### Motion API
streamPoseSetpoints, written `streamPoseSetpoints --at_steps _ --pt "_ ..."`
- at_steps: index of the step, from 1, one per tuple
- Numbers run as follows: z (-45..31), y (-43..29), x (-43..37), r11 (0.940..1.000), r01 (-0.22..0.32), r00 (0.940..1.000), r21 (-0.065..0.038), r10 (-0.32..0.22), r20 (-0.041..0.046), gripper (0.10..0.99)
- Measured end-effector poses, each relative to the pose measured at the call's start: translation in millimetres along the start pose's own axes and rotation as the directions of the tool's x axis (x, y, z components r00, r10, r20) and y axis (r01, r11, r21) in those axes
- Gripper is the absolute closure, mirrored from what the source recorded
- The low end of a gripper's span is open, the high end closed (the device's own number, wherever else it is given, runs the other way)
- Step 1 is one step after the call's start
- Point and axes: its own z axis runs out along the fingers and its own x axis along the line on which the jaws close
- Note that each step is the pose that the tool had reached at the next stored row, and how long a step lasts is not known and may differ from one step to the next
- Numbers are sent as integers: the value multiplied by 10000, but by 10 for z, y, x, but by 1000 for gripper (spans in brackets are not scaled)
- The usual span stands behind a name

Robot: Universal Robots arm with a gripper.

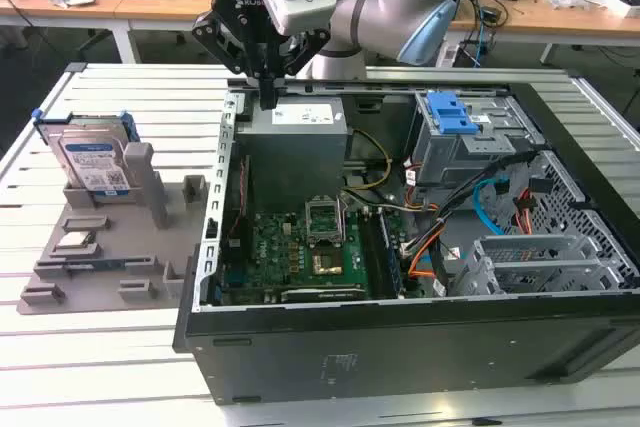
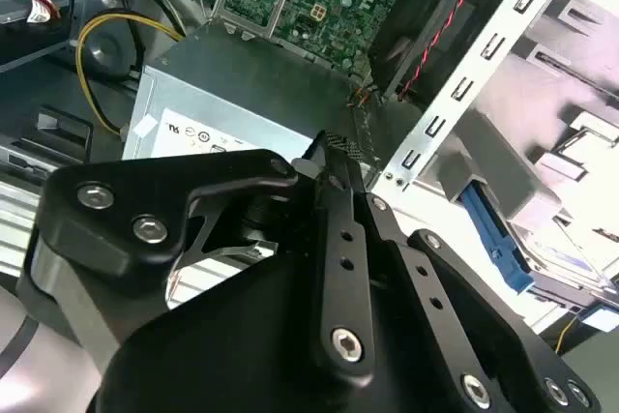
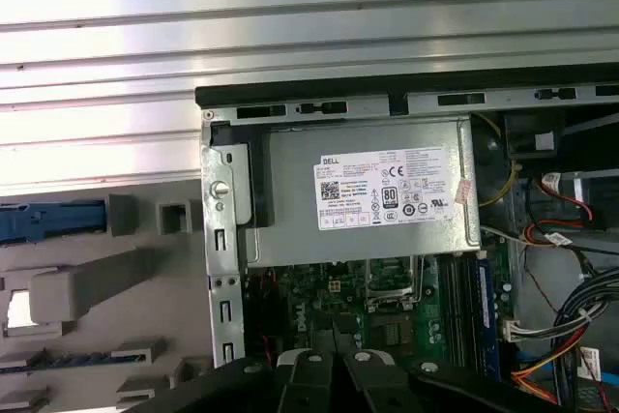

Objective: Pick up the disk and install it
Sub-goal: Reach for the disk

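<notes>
The open black computer case [image 1: 400, 347] lies on its side on the slatted aluminium tabletop [image 1: 120, 97]. It holds a green motherboard [image 1: 290, 247] with a square processor socket [image 1: 325, 217]. A grey sheet-metal power supply box [image 1: 295, 147] fills the case's far corner on the exterior view's left. Bundled orange, blue and black cables [image 1: 480, 212] lie toward the exterior view's right, beside a metal drive cage [image 1: 540, 262] and a blue plastic latch [image 1: 450, 112].

Just beside the case, toward the tabletop's edge on the exterior view's left, sits a matte grey moulded holder [image 1: 110, 267] with blocky posts and slots. The disk [image 1: 95, 165] stands upright in a slot at the holder's far corner. It is flat, silver and rectangular, with a white and blue label and a blue plastic bracket around it. A small square silver chip [image 1: 78, 241] lies flat in a pocket nearer the holder's middle.

Only a narrow strip of tabletop separates the holder from the case wall. Bare ribbed slats run from the holder to the far edge.

The black gripper [image 1: 268, 102] hangs over the power supply box at the case's far rim, well apart from the disk. Its fingers [image 2: 334, 147] are pressed together, grasping nothing. In the first wrist view the gripper [image 3: 334, 367] sits above the motherboard, with the disk's blue bracket [image 3: 48, 221] off to one side.
</notes>
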Motion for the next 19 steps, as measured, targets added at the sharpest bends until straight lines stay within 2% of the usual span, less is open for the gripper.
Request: streamPoseSetpoints --at_steps 3,7,13,17,19 --pt "-2 -6 74 10000 -1 10000 0 1 0 980" --pt "-4 -10 132 10000 0 10000 0 0 -1 980" --pt "-9 -23 310 10000 1 10000 0 -1 0 980" --pt "-10 -28 381 10000 -1 10000 0 1 -1 980" --pt "-12 -33 442 10000 0 10000 0 0 0 980"
